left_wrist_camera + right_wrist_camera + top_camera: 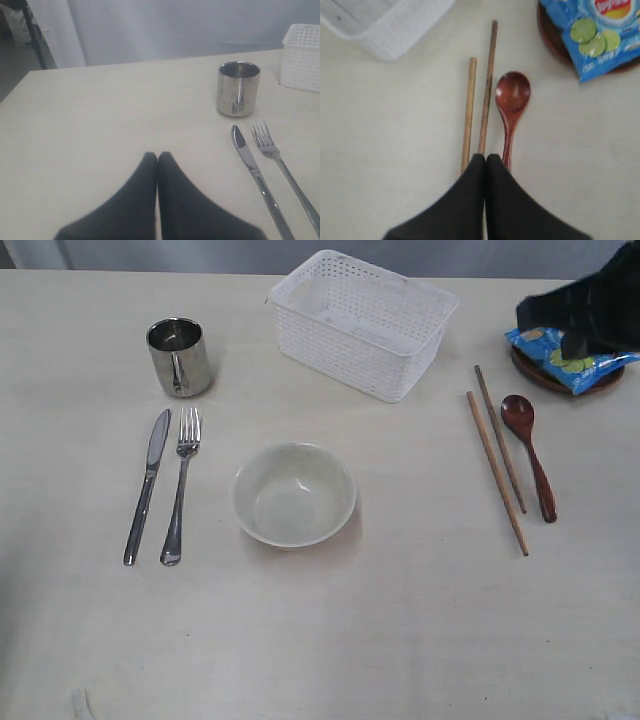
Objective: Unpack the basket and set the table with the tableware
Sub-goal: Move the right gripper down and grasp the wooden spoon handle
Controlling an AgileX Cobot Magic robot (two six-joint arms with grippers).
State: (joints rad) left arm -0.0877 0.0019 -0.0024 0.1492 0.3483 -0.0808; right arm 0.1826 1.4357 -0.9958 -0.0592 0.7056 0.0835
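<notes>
Exterior view looks steeply down on the table — wrist views closer, sharing knife, chopsticks.

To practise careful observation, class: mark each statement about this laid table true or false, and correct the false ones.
1. The basket is empty. True.
2. In the exterior view, the fork lies left of the knife. False: the fork lies right of the knife.
3. The chip bag lies on the plate. True.
4. The spoon rests in the bowl. False: the spoon lies beside the chopsticks, apart from the bowl.
5. The fingers of the right gripper are spread wide. False: they are shut, holding nothing.
</notes>
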